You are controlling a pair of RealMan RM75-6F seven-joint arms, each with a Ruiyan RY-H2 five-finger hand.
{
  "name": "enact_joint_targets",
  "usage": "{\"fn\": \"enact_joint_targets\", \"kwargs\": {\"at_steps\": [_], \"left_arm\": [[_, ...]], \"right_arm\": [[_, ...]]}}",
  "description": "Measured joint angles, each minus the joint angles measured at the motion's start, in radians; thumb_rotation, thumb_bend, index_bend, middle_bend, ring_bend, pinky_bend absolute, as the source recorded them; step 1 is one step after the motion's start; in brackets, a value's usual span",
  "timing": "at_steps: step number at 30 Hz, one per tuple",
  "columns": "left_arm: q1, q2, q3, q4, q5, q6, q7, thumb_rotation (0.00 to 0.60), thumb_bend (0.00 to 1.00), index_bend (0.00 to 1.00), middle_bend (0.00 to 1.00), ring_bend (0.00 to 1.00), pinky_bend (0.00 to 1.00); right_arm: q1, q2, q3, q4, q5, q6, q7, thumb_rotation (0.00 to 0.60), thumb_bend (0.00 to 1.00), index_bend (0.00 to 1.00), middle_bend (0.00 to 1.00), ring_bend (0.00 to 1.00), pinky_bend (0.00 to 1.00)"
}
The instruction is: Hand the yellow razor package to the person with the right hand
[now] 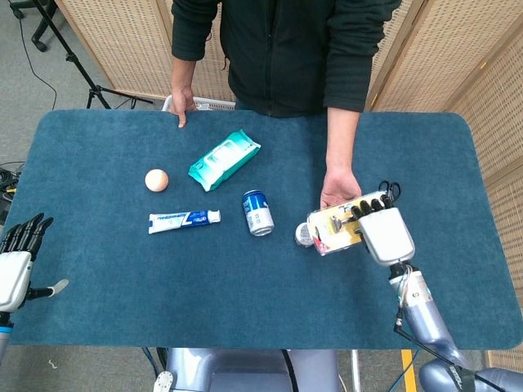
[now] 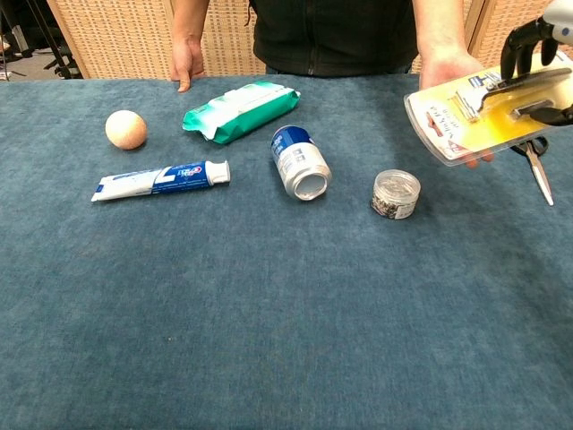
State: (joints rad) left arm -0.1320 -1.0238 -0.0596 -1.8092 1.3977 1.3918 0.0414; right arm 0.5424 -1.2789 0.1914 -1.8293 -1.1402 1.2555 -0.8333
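My right hand (image 1: 382, 229) (image 2: 542, 49) holds the yellow razor package (image 1: 335, 229) (image 2: 488, 116) by its right end, lifted off the table and tilted. The package hangs just over the person's open palm (image 1: 339, 186) (image 2: 448, 67), hiding most of it. Whether it touches the palm cannot be told. My left hand (image 1: 18, 260) is held above the table's left edge, fingers apart, holding nothing; only the head view shows it.
On the blue table (image 1: 122, 278) lie scissors (image 1: 391, 189), a small round tin (image 2: 396, 193), a blue can (image 2: 300, 161) on its side, a toothpaste tube (image 2: 161, 179), a green wipes pack (image 2: 240, 109) and an orange ball (image 2: 125, 129). The person's other hand (image 1: 181, 102) rests on the far edge.
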Motion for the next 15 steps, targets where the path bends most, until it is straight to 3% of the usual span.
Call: {"fn": "enact_joint_targets", "kwargs": {"at_steps": [7, 11, 13, 15], "left_arm": [[0.002, 0.021, 0.004, -0.001, 0.010, -0.005, -0.043, 0.600, 0.00, 0.00, 0.00, 0.00, 0.00], [0.002, 0.027, 0.004, 0.001, 0.011, -0.007, -0.060, 0.600, 0.00, 0.00, 0.00, 0.00, 0.00], [0.002, 0.031, 0.004, 0.001, 0.010, -0.008, -0.067, 0.600, 0.00, 0.00, 0.00, 0.00, 0.00], [0.002, 0.034, 0.003, 0.001, 0.009, -0.008, -0.074, 0.600, 0.00, 0.00, 0.00, 0.00, 0.00]], "right_arm": [[0.096, -0.082, 0.142, -0.084, 0.459, 0.065, -0.195, 0.600, 0.75, 0.63, 0.58, 0.39, 0.27], [0.168, -0.150, 0.228, -0.101, 0.619, 0.158, -0.245, 0.600, 0.77, 0.63, 0.58, 0.39, 0.27], [0.202, -0.189, 0.262, -0.102, 0.657, 0.205, -0.249, 0.600, 0.74, 0.54, 0.48, 0.36, 0.27], [0.217, -0.207, 0.271, -0.106, 0.678, 0.220, -0.240, 0.600, 0.59, 0.27, 0.20, 0.20, 0.24]]}}
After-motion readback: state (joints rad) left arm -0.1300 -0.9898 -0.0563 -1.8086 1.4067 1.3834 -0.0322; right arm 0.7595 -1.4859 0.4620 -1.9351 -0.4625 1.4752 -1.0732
